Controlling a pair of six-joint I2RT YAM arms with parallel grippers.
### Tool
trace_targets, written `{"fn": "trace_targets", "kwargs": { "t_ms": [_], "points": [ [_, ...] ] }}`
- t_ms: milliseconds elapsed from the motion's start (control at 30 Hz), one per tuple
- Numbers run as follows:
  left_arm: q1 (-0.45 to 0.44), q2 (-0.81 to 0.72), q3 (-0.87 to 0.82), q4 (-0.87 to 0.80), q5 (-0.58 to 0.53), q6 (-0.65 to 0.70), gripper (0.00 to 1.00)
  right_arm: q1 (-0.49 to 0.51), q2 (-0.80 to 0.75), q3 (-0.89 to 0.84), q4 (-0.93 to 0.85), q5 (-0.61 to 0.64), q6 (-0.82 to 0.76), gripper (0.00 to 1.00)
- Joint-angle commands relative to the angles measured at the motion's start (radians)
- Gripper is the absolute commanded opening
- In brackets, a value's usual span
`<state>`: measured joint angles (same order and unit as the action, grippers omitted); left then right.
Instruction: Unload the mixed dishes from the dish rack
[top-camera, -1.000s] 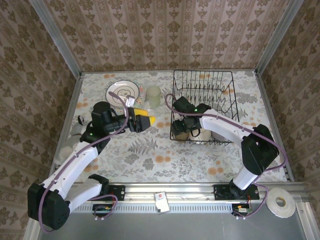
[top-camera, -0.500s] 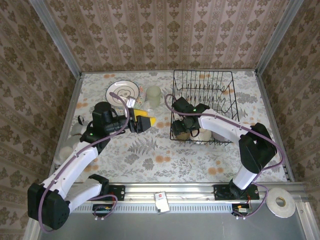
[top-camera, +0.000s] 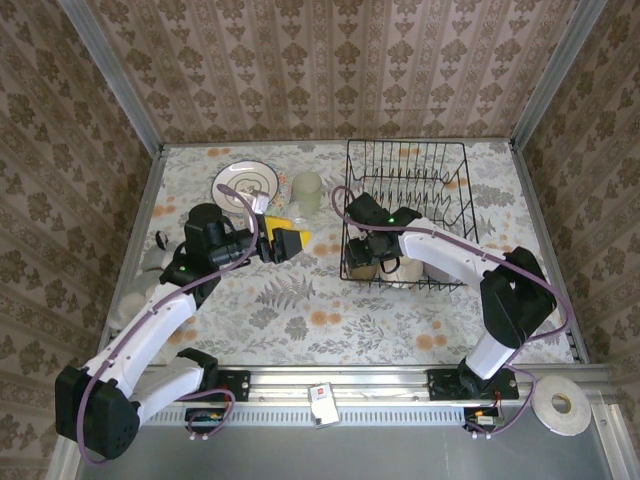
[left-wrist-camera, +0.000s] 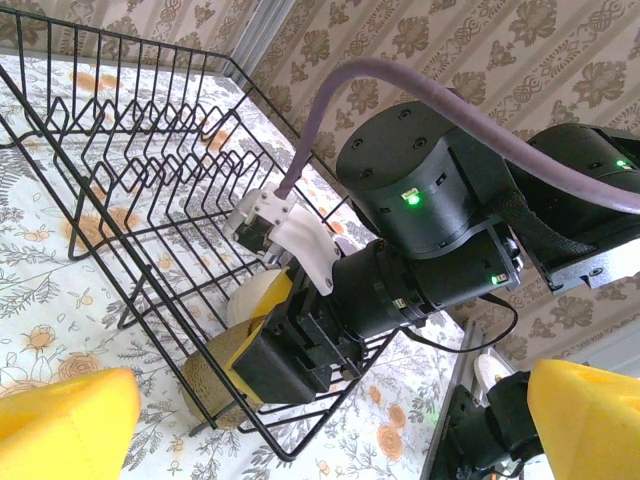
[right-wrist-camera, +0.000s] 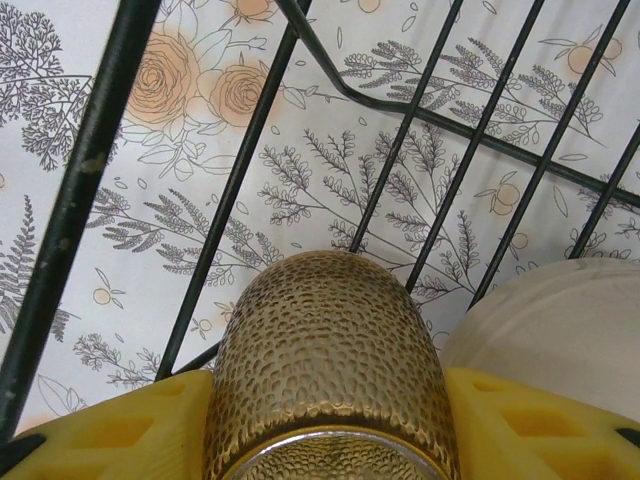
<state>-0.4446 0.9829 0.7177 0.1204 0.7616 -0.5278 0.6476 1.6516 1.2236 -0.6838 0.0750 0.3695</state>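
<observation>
The black wire dish rack stands at the back right of the table. In its near left corner stands a small brown hammered cup, upright next to a cream bowl. My right gripper reaches down into that corner, its yellow fingers pressed against both sides of the cup. My left gripper hovers left of the rack, wide open and holding nothing; its view looks at the rack, the cup and the right gripper. Out on the table stand a floral plate and a pale green glass.
White dishes sit at the table's left edge, partly hidden by my left arm. The rack's upright tines stand behind my right wrist. Wallpapered walls close in the table on three sides. A tape roll lies off the table, near right.
The right gripper's fingers have drawn in onto the brown cup. The left gripper has turned slightly at the wrist and otherwise kept its place.
</observation>
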Motion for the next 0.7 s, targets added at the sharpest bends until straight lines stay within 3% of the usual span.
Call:
{"fn": "trace_targets", "kwargs": {
  "t_ms": [0, 367, 500, 667],
  "points": [
    [-0.005, -0.002, 0.017, 0.035, -0.025, -0.009, 1.00, -0.010, -0.049, -0.010, 0.003, 0.003, 0.004, 0.48],
    [-0.005, 0.016, -0.001, 0.091, -0.019, -0.042, 1.00, -0.094, -0.154, -0.018, 0.020, -0.026, 0.002, 0.39],
    [-0.005, 0.028, -0.025, 0.139, -0.053, -0.069, 1.00, -0.160, -0.203, -0.045, 0.056, -0.121, 0.017, 0.37],
    [-0.036, 0.078, -0.053, 0.280, -0.002, -0.143, 1.00, -0.245, -0.253, -0.084, 0.113, -0.273, 0.056, 0.35]
  ]
}}
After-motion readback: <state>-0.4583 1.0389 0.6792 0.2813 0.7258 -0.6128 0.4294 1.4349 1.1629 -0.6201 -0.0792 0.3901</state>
